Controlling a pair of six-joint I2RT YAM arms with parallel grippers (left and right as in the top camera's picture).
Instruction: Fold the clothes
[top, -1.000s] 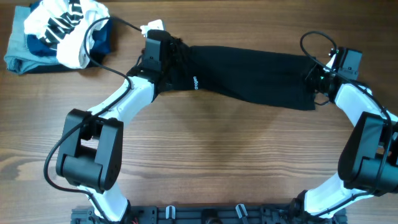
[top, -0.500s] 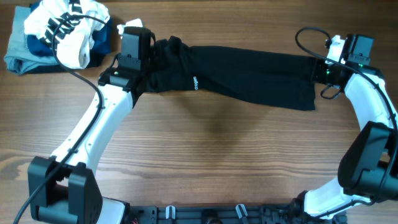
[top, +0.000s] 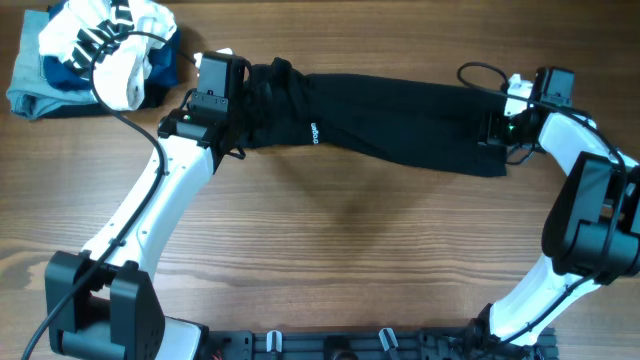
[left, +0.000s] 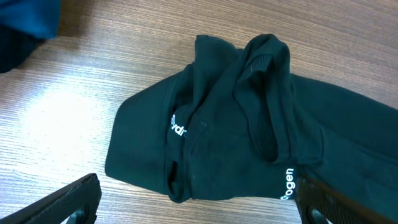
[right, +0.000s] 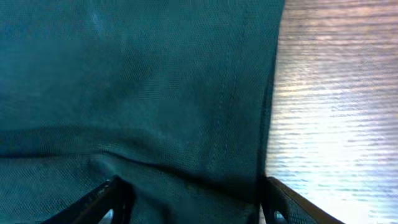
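On the far side of the table (top: 340, 250) we log the black T-shirt (top: 400, 125) stretched out lengthwise, left gripper (left: 196, 200) wide apart at its bunched end, right gripper (right: 196, 198) parted astride its other edge.

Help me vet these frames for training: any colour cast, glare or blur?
Right wrist: the black T-shirt reads teal, with glare on the table beside it. Left wrist: sharp fabric, a bright patch on the table at left. Overhead: even light, sharp.
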